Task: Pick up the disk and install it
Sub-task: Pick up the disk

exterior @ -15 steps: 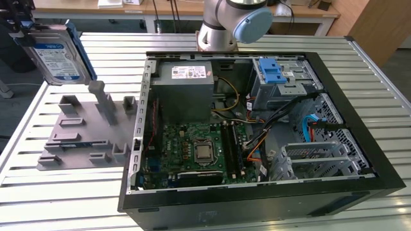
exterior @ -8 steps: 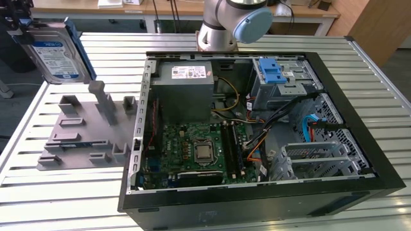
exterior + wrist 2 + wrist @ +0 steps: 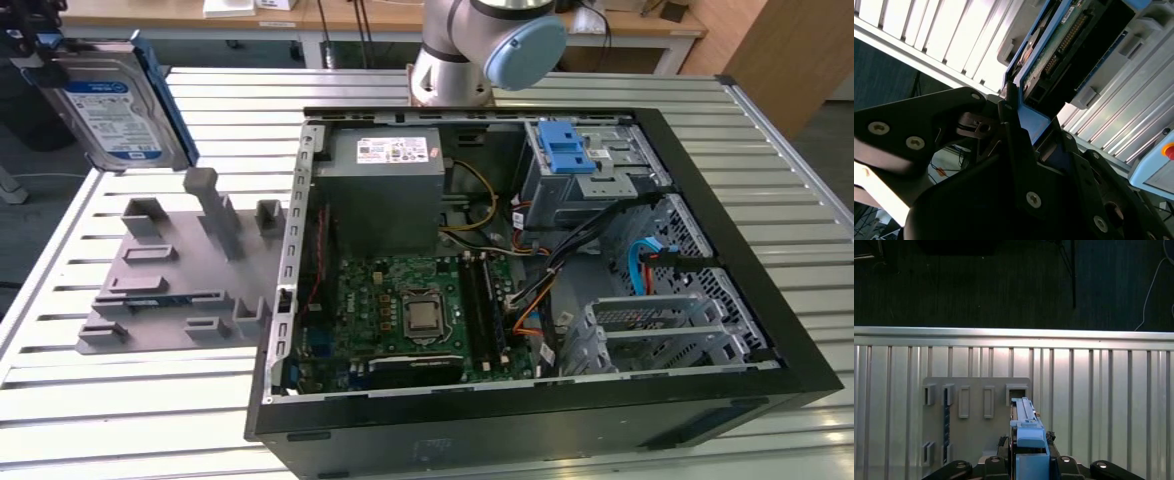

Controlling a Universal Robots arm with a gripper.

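The disk (image 3: 118, 105), a silver drive with a white-and-blue label in a blue carrier frame, hangs upright in the air above the table's far corner on the exterior view's left. My gripper (image 3: 38, 48) is shut on its upper end. In the second wrist view the disk's (image 3: 1064, 35) green circuit-board side shows, with the gripper (image 3: 1021, 122) clamped on the blue frame. The first wrist view has the disk (image 3: 1026, 422) edge-on, high over the grey holder plate (image 3: 974, 435). The open computer case (image 3: 534, 400) lies to the exterior view's right of the disk.
A grey holder plate (image 3: 174, 270) with upright posts and slots lies on the slatted metal table (image 3: 120, 400), below the disk. Inside the case are a power supply box (image 3: 387, 165), a motherboard (image 3: 414, 310), cables and a drive bay with a blue latch (image 3: 567, 148). The arm's base (image 3: 467, 50) stands behind the case.
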